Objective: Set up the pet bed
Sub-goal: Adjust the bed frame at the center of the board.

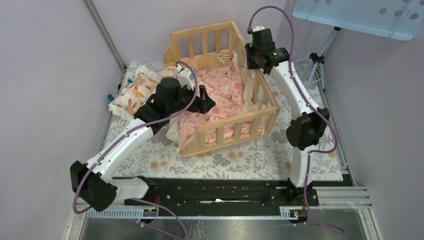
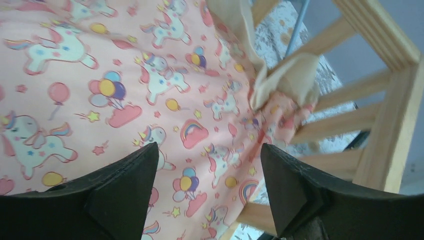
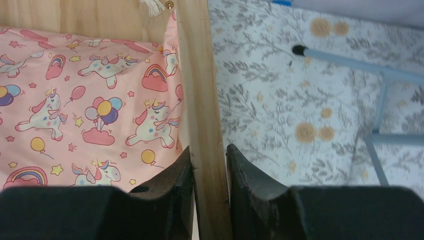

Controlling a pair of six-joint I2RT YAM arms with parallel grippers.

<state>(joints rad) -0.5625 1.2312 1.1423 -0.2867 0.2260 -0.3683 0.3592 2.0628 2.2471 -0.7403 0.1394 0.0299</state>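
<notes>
The pet bed (image 1: pixel 235 122), a light wooden slatted frame, stands mid-table with a pink unicorn-print cushion (image 1: pixel 222 90) lying rumpled inside it and spilling over the near left corner. My left gripper (image 1: pixel 205 100) hovers open just above the cushion (image 2: pixel 100 75), nothing between its fingers (image 2: pixel 135 175), with the bed's rails (image 2: pixel 395 115) to its right. My right gripper (image 1: pixel 252 62) is at the middle of the bed's right side. In the right wrist view its jaws (image 3: pixel 209 155) press on both sides of the wooden top rail, the cushion (image 3: pixel 90 100) to its left.
A small cream pillow with orange leaves (image 1: pixel 132 92) lies at the table's left edge. A floral cloth (image 1: pixel 250 160) covers the table. A tripod stand (image 1: pixel 317 57) and a pale blue panel (image 1: pixel 360 15) are at the back right. Walls close in on both sides.
</notes>
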